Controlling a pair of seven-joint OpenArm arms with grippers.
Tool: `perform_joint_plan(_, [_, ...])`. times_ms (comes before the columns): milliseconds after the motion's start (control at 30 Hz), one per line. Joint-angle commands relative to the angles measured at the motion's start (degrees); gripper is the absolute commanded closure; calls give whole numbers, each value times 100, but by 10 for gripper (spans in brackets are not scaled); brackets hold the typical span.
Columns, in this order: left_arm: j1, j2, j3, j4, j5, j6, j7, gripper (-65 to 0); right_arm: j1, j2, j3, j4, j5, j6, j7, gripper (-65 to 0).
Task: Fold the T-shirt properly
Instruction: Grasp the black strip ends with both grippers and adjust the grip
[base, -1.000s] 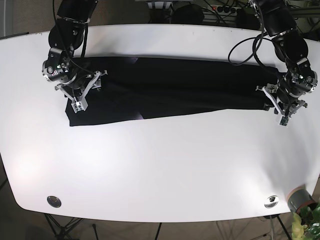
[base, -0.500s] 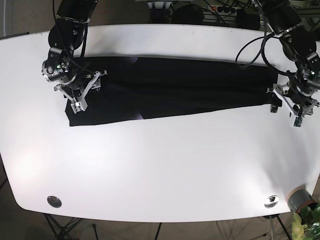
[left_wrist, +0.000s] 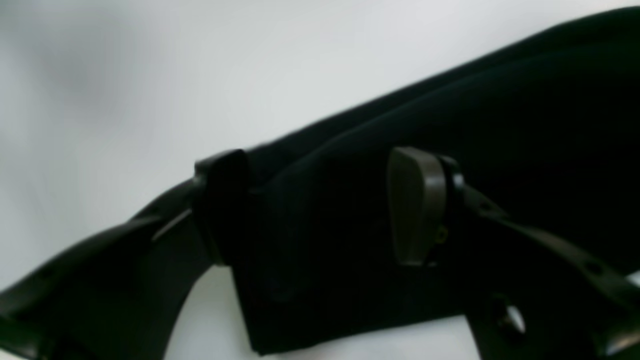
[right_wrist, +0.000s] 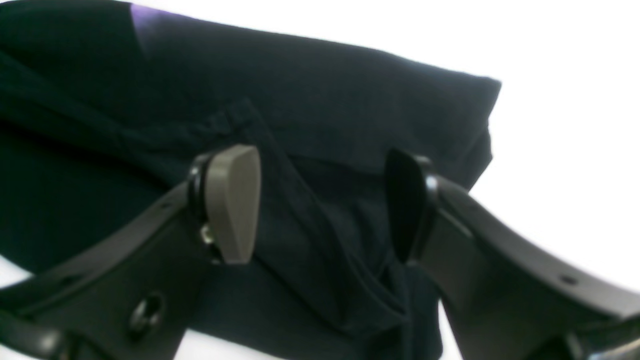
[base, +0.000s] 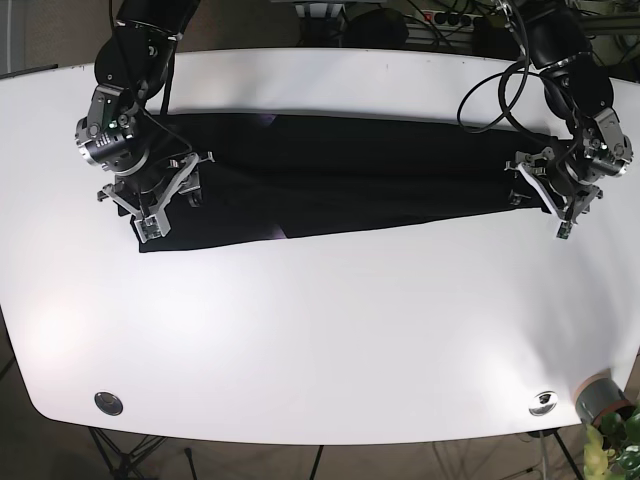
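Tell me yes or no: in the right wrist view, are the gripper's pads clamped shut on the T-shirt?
No. The right gripper is open, its pads apart with the black T-shirt lying below the gap.

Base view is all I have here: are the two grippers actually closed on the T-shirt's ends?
Observer: No. The left wrist view shows the left gripper open, the T-shirt lying in the gap between its fingers.
Operator: And the right one?
Observer: The right gripper is open too, above the cloth.
Operator: Anything on the fabric there?
Observer: The right wrist view shows a stitched seam running between its fingers.
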Motion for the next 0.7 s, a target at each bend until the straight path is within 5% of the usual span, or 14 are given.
perform_joint_plan(0, [-67, -278, -31, -108, -67, 7, -246, -407, 73, 13, -183, -167, 32, -17, 84, -371])
perform_joint_plan(300, [-14, -726, 373, -838, -93, 7, -958, -407, 47, 22, -315, -1117, 24, -44, 374, -371])
perform_joint_plan(667, [65, -709, -383, -91, -849, 7, -501, -415, -24, 22, -324, -1082, 32, -44, 489, -371])
